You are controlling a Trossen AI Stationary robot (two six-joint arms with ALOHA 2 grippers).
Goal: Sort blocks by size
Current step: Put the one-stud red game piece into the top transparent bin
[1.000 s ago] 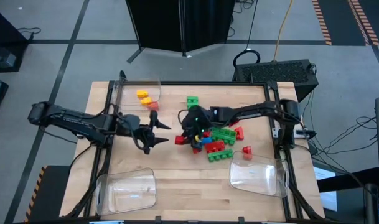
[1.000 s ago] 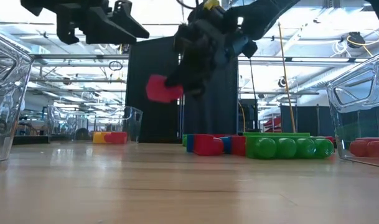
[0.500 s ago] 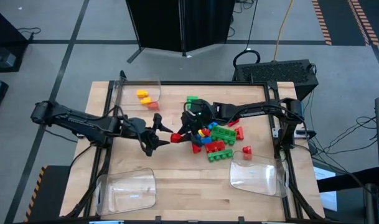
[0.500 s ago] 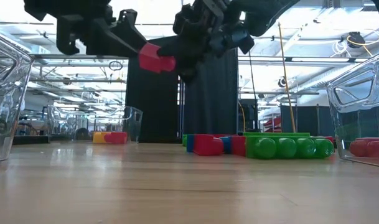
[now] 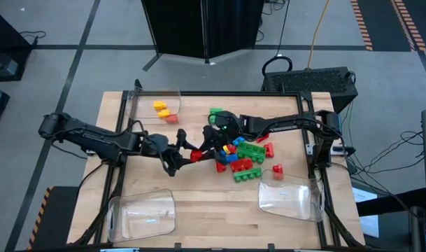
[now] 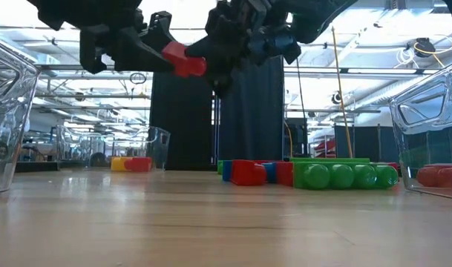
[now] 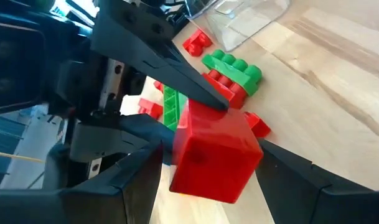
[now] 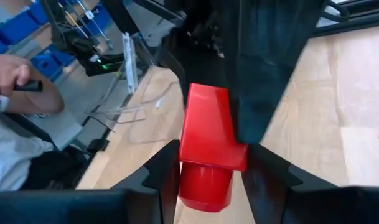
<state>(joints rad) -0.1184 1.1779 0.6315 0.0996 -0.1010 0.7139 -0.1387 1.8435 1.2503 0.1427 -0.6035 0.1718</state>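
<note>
A small red brick (image 5: 196, 154) hangs in the air above mid-table, between my two grippers. My right gripper (image 5: 206, 149) is shut on it, reaching in from the table's right. My left gripper (image 5: 182, 155) comes from the left, open, with one finger on either side of the same brick (image 7: 214, 152). The other blocks (image 5: 242, 158) lie in a loose pile on the table to the right of the grippers: green, red, blue and yellow ones. My right gripper pinches the red brick's two opposite sides (image 8: 188, 155) between its two fingers. It comes from the table's right, slanting down. The brick is lifted clear of the table (image 6: 182, 61). My left gripper's fingers (image 7: 139, 171) flank the brick closely; I cannot tell whether they touch it.
A clear tray (image 5: 139, 105) at the far left holds yellow and red blocks. A clear tray (image 5: 122, 217) stands at the near left, and another (image 5: 303, 203) at the near right has a red block (image 5: 277, 170) just beyond it. A person (image 8: 15, 81) shows beyond the table.
My right gripper has lifted the red brick up from just above the pile and carried it a little toward the table's left. My left gripper has moved toward the table's right until its fingers stand around the brick.
</note>
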